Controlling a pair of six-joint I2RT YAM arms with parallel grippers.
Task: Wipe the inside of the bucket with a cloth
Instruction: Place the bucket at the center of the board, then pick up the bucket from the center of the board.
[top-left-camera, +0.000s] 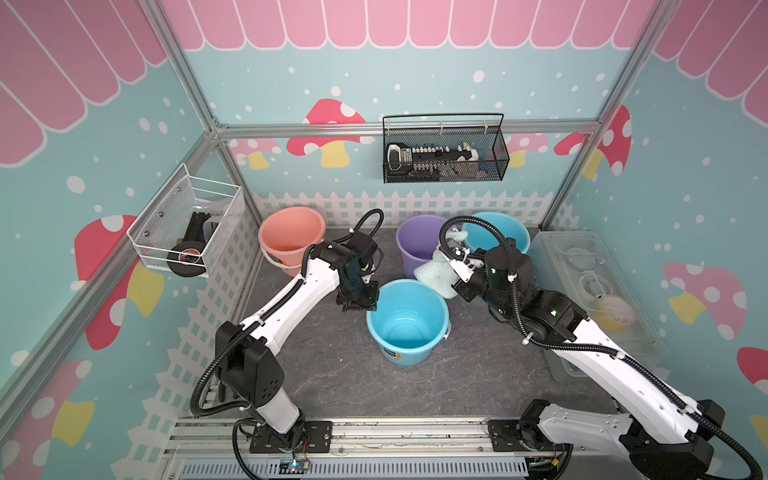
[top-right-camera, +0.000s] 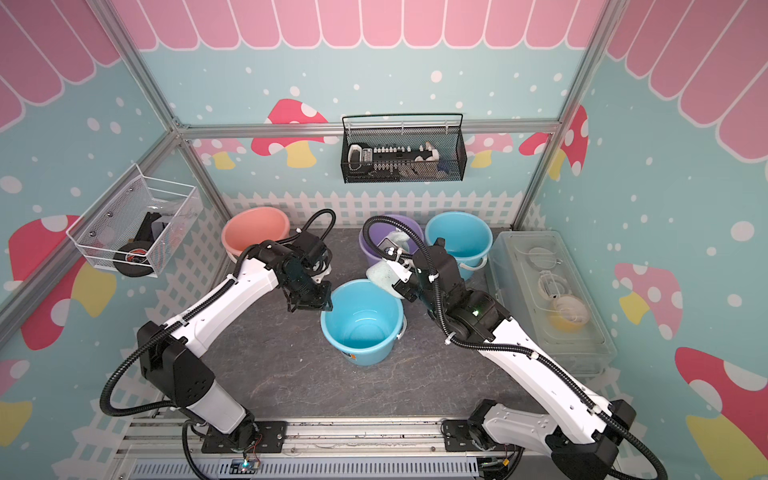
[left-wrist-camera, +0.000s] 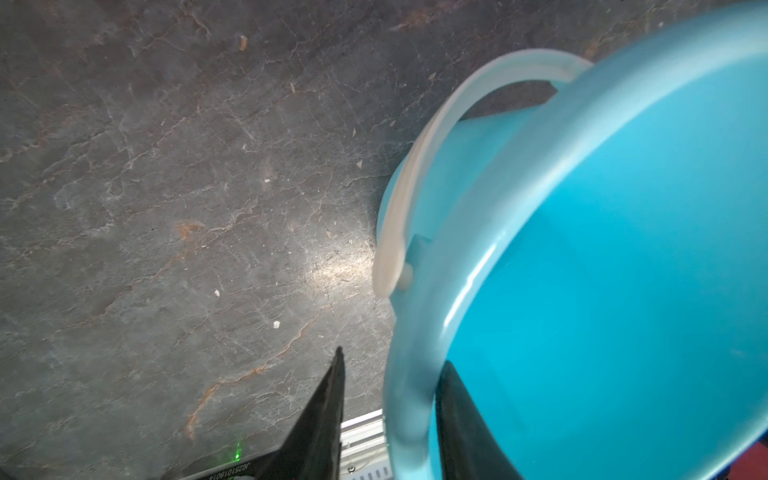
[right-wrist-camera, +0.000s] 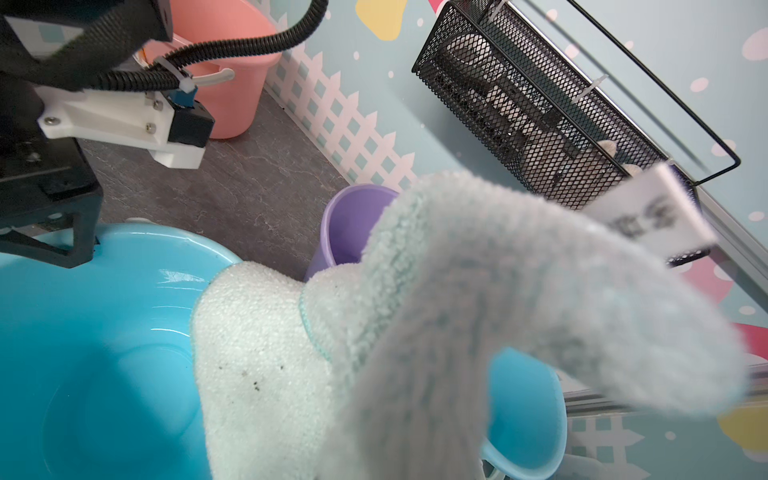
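Left wrist view: left hand (left-wrist-camera: 392, 357) released, fingers astride the rim of the near blue bucket (left-wrist-camera: 432, 316), outer finger clear of it. Right hand (top-left-camera: 451, 276) clenched on the cloth (right-wrist-camera: 415, 311), bunched and hanging over that bucket's far rim. Beyond that bucket, purple bucket (top-left-camera: 415, 245), pink bucket (top-left-camera: 291, 232), all on dark desk (top-left-camera: 332, 374).

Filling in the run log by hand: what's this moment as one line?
left gripper: open, straddling rim of near blue bucket | right gripper: shut on cloth, at that bucket's far rim | bucket: upright
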